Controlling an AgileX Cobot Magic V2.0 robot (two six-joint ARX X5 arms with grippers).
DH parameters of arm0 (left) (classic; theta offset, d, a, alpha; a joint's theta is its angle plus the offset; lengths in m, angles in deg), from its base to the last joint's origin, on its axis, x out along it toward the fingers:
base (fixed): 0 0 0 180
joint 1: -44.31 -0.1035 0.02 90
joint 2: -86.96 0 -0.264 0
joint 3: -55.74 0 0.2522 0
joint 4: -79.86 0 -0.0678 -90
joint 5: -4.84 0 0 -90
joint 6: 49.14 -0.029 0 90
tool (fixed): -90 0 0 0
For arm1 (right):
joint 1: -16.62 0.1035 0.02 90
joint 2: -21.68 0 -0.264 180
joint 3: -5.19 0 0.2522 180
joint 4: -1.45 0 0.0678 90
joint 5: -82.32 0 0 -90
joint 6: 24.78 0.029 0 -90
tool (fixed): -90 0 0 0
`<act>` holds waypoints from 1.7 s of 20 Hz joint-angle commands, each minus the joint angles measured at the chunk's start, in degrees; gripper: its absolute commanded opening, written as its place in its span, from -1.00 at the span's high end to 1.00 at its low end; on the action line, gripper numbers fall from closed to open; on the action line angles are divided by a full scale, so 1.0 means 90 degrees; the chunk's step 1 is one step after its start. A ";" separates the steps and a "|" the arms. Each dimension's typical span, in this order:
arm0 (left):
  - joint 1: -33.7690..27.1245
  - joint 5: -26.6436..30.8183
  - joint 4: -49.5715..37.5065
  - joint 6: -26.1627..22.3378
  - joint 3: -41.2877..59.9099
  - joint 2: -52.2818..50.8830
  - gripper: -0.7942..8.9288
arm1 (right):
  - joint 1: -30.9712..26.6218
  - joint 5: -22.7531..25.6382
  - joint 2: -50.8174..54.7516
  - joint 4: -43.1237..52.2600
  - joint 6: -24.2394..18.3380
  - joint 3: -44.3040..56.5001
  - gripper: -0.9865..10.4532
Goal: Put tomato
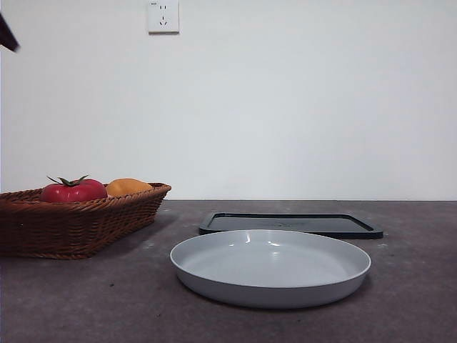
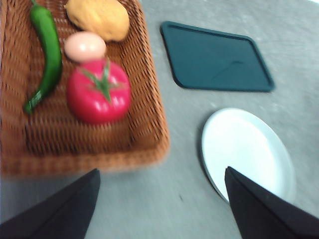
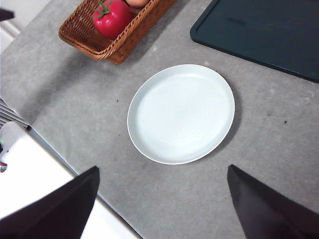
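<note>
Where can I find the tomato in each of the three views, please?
Front view: tomato at far left, peeking over the wicker basket rim.
Left wrist view: tomato inside the basket, below a pale fruit.
Right wrist view: tomato at the top edge, in the basket.
Shared landmark: the white plate.

Red tomato [image 2: 98, 92] with green stem, brown woven basket [image 2: 144, 124], pale grey plate [image 1: 270, 268], dark tray [image 1: 289, 224]

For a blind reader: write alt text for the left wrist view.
A red tomato lies in a wicker basket with a green chili, a pale egg-shaped fruit and an orange fruit. Beside the basket on the grey table are a white plate and a dark tray. The left pincer is open, holding nothing.
</note>
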 commanded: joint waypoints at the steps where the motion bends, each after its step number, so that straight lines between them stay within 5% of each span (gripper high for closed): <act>1: 0.0036 0.0226 -0.0410 -0.0340 -0.0323 0.0680 0.00 | 0.0029 0.0000 -0.0049 0.0063 -0.0066 -0.0114 0.11; 14: 0.0556 0.1316 -0.0777 -0.1379 -0.2142 0.4286 0.00 | 0.0029 -0.0002 -0.0049 0.0068 -0.0044 -0.0114 0.11; 29: 0.0741 0.1756 -0.1146 -0.1588 -0.2147 0.5787 0.00 | 0.0029 -0.0005 -0.0049 0.0080 -0.0039 -0.0114 0.11; 30: 0.0738 0.1758 -0.1139 -0.1588 -0.2147 0.5787 0.02 | 0.0029 -0.0005 -0.0049 0.0080 -0.0039 -0.0114 0.11; 32: 0.0738 0.1756 -0.1052 -0.1588 -0.2147 0.5785 0.41 | 0.0029 -0.0005 -0.0049 0.0085 -0.0039 -0.0114 0.11; 34: 0.0738 0.1756 -0.1027 -0.1586 -0.2178 0.5770 0.48 | 0.0029 -0.0005 -0.0046 0.0092 -0.0039 -0.0114 0.11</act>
